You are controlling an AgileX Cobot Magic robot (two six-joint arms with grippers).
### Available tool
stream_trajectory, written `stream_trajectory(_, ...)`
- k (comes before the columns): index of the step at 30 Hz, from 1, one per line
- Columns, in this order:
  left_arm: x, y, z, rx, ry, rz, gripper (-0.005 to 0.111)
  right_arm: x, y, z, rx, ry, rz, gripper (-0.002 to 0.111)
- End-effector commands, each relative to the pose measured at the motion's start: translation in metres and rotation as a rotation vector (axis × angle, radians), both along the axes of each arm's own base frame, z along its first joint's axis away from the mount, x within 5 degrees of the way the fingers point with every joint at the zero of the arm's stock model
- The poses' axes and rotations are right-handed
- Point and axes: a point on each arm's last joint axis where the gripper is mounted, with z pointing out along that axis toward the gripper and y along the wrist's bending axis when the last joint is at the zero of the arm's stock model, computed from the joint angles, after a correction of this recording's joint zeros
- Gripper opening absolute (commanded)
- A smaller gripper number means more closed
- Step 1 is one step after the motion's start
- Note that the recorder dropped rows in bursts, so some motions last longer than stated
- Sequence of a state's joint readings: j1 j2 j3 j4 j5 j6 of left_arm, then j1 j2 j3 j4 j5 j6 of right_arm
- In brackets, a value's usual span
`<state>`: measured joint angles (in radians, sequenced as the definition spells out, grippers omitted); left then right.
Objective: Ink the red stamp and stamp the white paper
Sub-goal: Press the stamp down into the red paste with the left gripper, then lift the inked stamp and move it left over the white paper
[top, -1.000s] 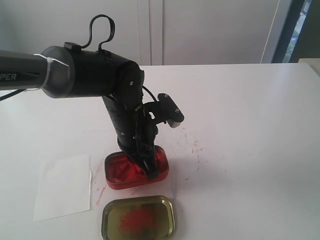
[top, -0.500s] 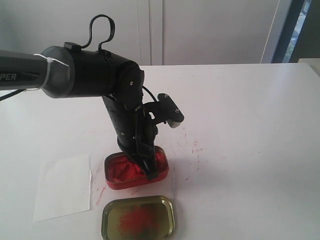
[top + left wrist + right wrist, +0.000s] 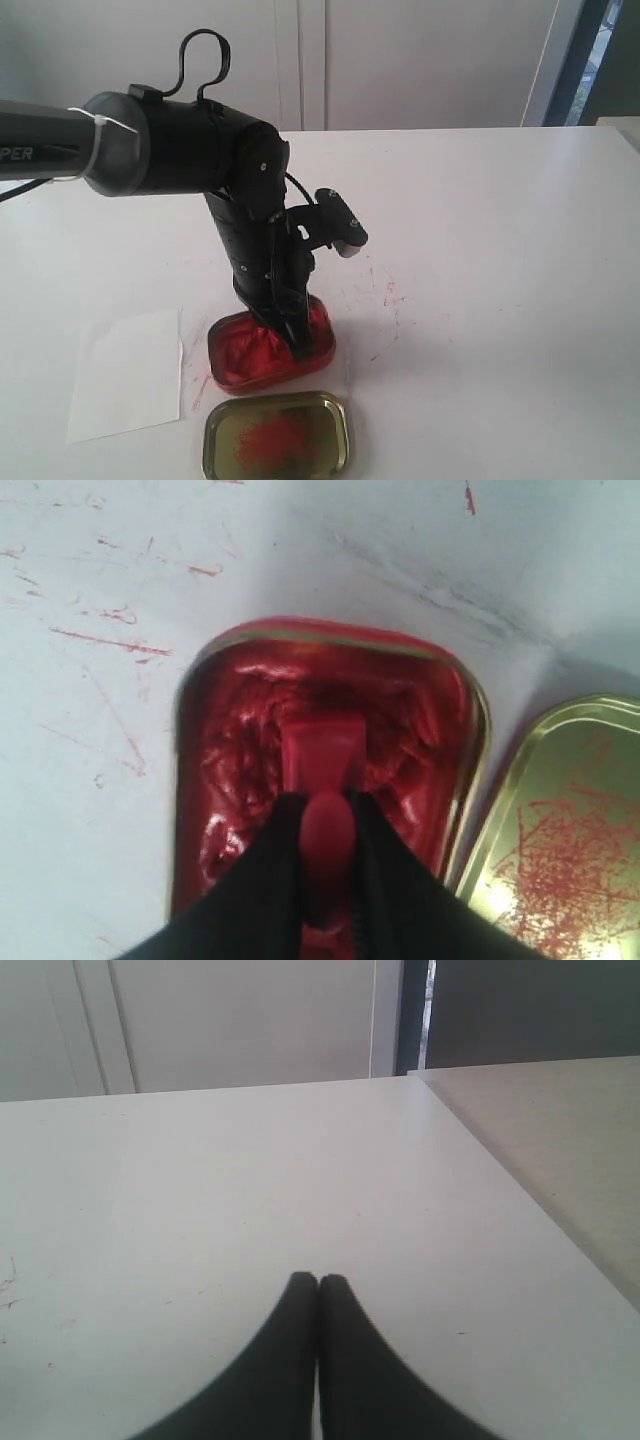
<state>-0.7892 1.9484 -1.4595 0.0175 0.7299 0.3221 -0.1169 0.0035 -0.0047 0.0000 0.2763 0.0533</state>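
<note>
The table [image 3: 500,280] has a white top. A rounded-rectangle tin of red ink [image 3: 258,374] stands on it, lid off. A shallow gold tray [image 3: 327,437], smeared with red inside, lies just beside the tin, on its near side. Fine red scratch marks [image 3: 385,292] streak the tabletop near the tin. Pale wall panels [image 3: 400,60] stand behind the table.
</note>
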Motion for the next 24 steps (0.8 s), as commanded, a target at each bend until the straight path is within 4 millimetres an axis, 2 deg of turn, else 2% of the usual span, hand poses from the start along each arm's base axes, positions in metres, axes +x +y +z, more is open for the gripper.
stream_trajectory(1, -0.001, -0.001, 0.009, -0.018, -0.016, -0.001, 0.000, 0.000, 0.000, 0.000, -0.006, -0.013, -0.004, 0.000)
stream_trajectory(14, -0.010, 0.007, 0.008, 0.069, 0.073, -0.007, 0.000, 0.000, 0.000, 0.000, -0.006, -0.011, -0.004, 0.000)
stream_trajectory(24, -0.018, 0.016, 0.048, -0.004, 0.029, 0.073, 0.000, 0.000, 0.000, 0.000, -0.006, -0.013, -0.004, 0.000)
